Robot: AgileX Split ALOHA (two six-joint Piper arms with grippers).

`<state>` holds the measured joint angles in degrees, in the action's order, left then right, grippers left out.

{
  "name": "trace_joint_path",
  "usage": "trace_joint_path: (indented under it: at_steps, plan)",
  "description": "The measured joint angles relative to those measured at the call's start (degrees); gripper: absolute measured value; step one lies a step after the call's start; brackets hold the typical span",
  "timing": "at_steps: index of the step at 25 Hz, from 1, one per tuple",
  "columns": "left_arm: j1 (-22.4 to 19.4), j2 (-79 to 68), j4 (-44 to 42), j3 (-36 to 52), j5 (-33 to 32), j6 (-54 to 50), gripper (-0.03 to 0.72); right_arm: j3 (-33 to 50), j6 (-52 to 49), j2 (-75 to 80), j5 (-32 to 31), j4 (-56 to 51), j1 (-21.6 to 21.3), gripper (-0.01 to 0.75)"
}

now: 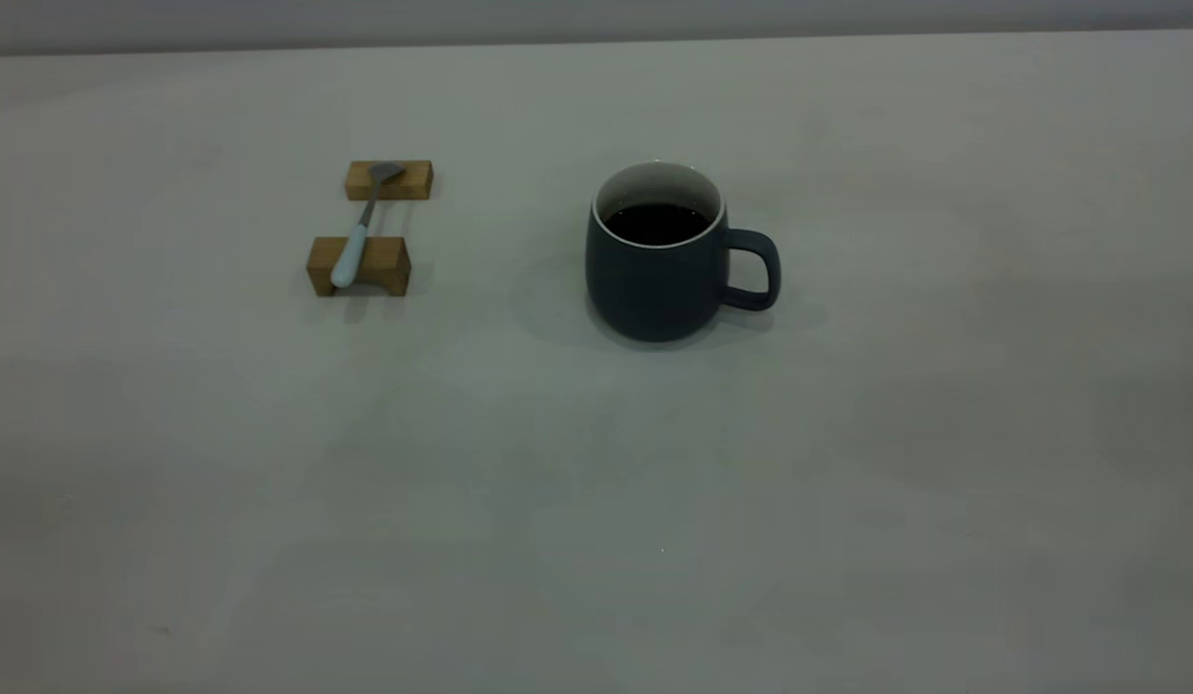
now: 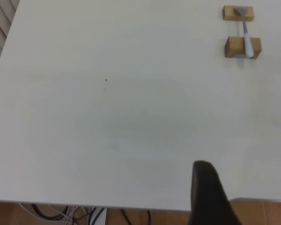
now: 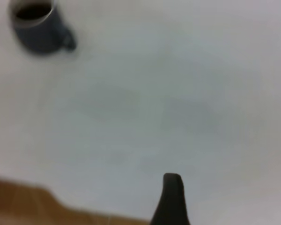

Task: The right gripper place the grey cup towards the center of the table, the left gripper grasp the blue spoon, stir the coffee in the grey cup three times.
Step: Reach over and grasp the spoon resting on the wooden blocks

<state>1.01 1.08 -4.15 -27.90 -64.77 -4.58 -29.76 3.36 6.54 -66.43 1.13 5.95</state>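
Note:
The grey cup [image 1: 654,284] stands upright near the table's [image 1: 596,501] middle, its handle pointing right, with dark coffee [image 1: 657,224] inside. To its left the blue spoon [image 1: 351,253] lies across two wooden blocks. No gripper shows in the exterior view. In the left wrist view my left gripper [image 2: 247,187] hangs open over the table edge, far from the spoon [image 2: 247,42]. In the right wrist view a single finger [image 3: 172,199] of my right gripper shows with bare table on both sides, far from the cup [image 3: 37,35].
The spoon's bowl rests on the far wooden block [image 1: 409,180] and its handle on the near block [image 1: 384,265]. The table's front edge, with brown floor and cables [image 2: 61,213] below it, runs under both grippers.

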Motion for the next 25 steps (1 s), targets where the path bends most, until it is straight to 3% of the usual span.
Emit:
trace_joint_path:
  at_steps: [8, 15, 25]
  plan:
    - [0.0, 0.0, 0.0, 0.0, 0.0, 0.0, 0.475, 2.9, -2.62, -5.4, 1.36, 0.0, -5.13, 0.69]
    - [0.0, 0.0, 0.0, 0.0, 0.0, 0.0, 0.475, 2.9, -2.67, -5.4, 1.36, 0.0, -5.46, 0.651]
    - [0.0, 0.0, 0.0, 0.0, 0.0, 0.0, 0.475, 2.9, -2.67, -5.4, 1.36, 0.0, -5.46, 0.414]
